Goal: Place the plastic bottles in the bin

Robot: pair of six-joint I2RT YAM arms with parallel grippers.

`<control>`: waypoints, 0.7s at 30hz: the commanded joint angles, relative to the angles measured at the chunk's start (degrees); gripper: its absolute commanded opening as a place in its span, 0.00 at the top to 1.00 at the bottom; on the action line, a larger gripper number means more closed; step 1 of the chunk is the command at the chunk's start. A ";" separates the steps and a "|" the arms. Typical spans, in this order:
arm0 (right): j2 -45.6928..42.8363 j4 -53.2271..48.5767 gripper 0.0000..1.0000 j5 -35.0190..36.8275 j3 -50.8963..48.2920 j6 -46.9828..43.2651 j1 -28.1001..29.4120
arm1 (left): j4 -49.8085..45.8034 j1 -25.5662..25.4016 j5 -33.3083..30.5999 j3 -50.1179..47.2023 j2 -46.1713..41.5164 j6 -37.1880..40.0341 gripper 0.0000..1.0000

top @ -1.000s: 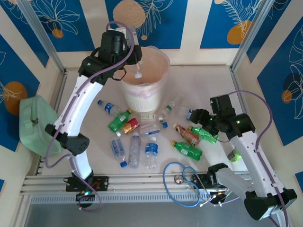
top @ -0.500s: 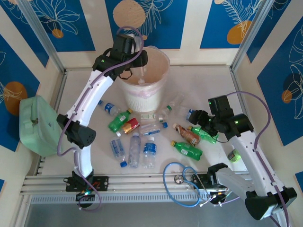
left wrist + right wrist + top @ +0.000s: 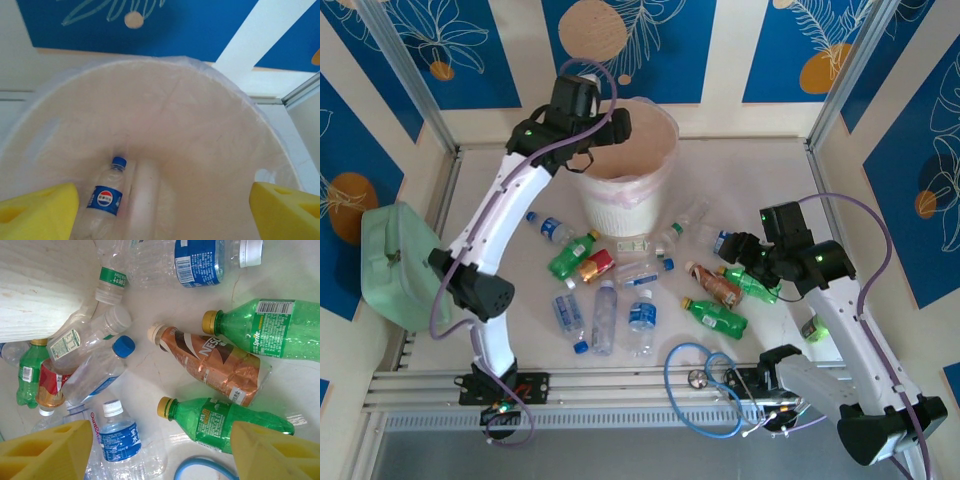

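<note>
Bottle (image 3: 105, 200) with blue cap and label lies at the bottom of the pink-lined bin (image 3: 200, 120), beneath the left gripper (image 3: 165, 210), jaws spread wide and empty. Other bottles (image 3: 640, 290) litter the table (image 3: 750, 170) beside the bin, under the right gripper (image 3: 160, 452), jaws apart.
</note>
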 commanded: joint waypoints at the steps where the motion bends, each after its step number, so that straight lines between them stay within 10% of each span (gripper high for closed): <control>1: -0.91 0.92 0.26 -0.16 0.73 0.20 0.75 | -2.45 -0.02 -5.16 -1.20 -10.01 0.49 0.11; 11: -0.96 2.65 0.26 1.78 0.73 0.23 5.34 | -11.25 2.40 -11.92 -37.43 -35.94 -7.57 0.08; 21: -0.28 2.51 0.26 3.59 0.30 0.97 7.71 | -8.74 2.72 6.19 -70.89 -46.21 -24.41 0.18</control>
